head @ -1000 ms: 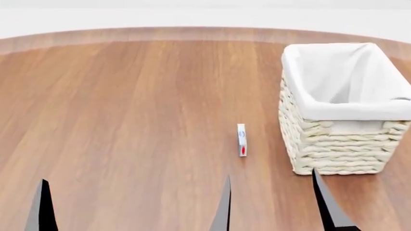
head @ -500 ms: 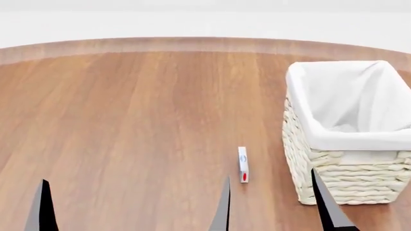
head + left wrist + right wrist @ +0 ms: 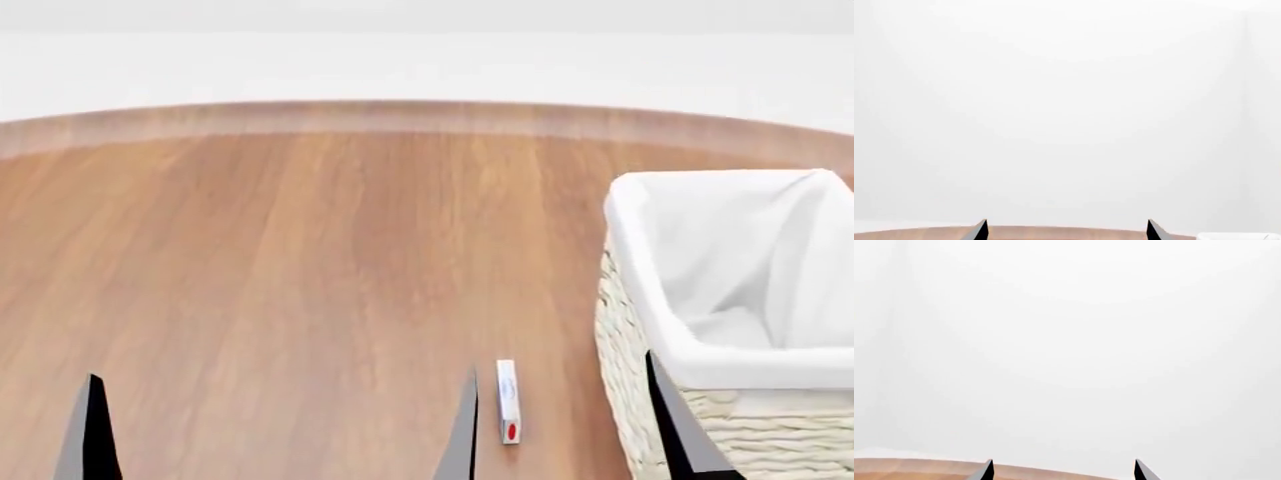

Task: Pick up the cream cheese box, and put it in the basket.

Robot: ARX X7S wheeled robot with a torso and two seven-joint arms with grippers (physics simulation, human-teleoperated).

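The cream cheese box (image 3: 507, 402), a thin white box with a red mark, lies on the wooden table (image 3: 267, 280) just left of the basket (image 3: 747, 375). The basket is cream wicker with a white liner and looks empty. It is cut off at the right edge of the head view, and a white corner of it shows in the left wrist view (image 3: 1237, 236). My right gripper (image 3: 567, 440) is open, and the box appears between its fingers, close to the left one. My left gripper (image 3: 1065, 231) is open and empty. Only one of its fingers (image 3: 91, 430) shows in the head view.
The round table's far edge (image 3: 400, 115) curves across the back, with white floor beyond it. Both wrist views show mostly white background above a strip of table. The right gripper (image 3: 1063, 471) is empty there.
The head view has shifted. The table edge, the box and the basket have slid down the frame towards my grippers. The fingertips stay at the same places in the frame.
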